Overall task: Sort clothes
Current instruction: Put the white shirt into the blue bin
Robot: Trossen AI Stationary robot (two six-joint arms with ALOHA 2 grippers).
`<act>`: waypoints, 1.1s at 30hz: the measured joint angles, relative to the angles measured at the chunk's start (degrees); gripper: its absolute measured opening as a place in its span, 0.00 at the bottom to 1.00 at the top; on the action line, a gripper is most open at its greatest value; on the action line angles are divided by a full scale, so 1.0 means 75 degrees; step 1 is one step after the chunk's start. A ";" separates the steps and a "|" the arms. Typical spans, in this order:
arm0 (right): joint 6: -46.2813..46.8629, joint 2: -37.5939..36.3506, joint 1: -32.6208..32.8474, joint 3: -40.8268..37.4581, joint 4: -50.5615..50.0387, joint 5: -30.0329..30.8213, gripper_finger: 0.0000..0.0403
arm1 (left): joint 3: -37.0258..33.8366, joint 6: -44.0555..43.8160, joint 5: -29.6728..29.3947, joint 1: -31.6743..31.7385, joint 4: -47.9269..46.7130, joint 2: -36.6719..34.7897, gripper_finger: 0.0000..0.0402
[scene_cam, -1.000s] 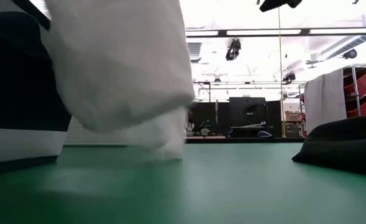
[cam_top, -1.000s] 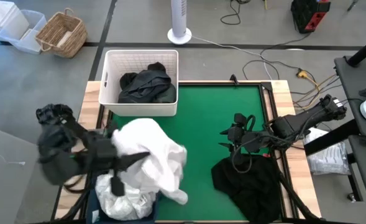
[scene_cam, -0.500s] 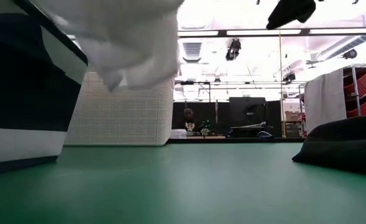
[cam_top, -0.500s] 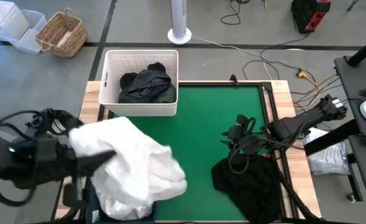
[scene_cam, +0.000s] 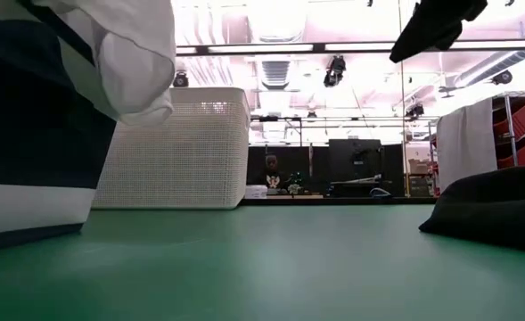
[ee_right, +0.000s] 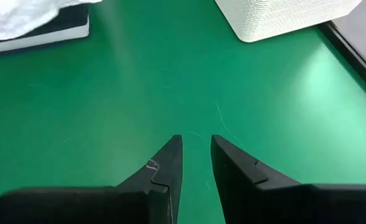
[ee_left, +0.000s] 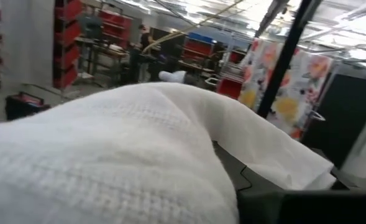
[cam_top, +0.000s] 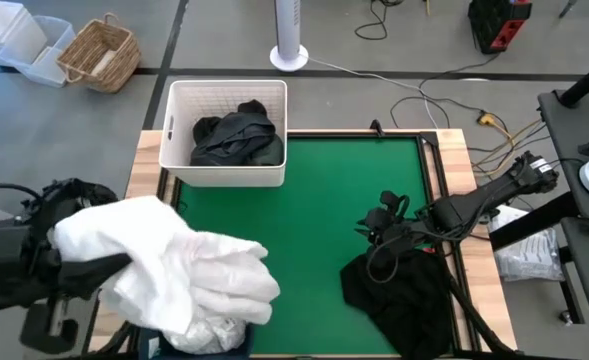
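Observation:
A white garment point(cam_top: 174, 275) hangs bunched at the table's near left, above the navy bin point(scene_cam: 30, 152). My left gripper point(cam_top: 109, 268) is shut on it. In the left wrist view the white garment point(ee_left: 108, 155) fills the lower part of the picture. More white cloth point(cam_top: 209, 335) lies in the bin. A black garment point(cam_top: 399, 295) lies heaped on the green mat at the near right. My right gripper point(ee_right: 196, 142) hovers just beyond that heap, above bare mat, slightly open and holding nothing. Dark clothes point(cam_top: 236, 135) lie in the white lattice basket point(cam_top: 224, 165). My left gripper holds the white garment at its left part point(cam_top: 124, 262), coming at it about level from the table's left. The cloth drapes over the fingers and hides the place of contact. The garment is lifted and slack, hanging over the bin's edge point(scene_cam: 110, 53).
The basket stands at the far left of the mat. Bare green mat point(cam_top: 344, 180) lies between the basket, the bin and the black heap. Wooden table borders point(cam_top: 454, 160) frame the mat. Cables and a fan base lie on the floor beyond.
My left gripper has swung toward the table's left edge, carrying the white garment from over the mat to above the bin; the cloth has left the middle of the low view. My right gripper has come down a little near the black heap.

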 joint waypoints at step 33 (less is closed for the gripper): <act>-0.1484 0.0173 0.0174 -0.0236 0.2518 -0.0812 0.10 | -0.0012 -0.0627 0.0030 -0.2086 0.0099 -0.0881 0.00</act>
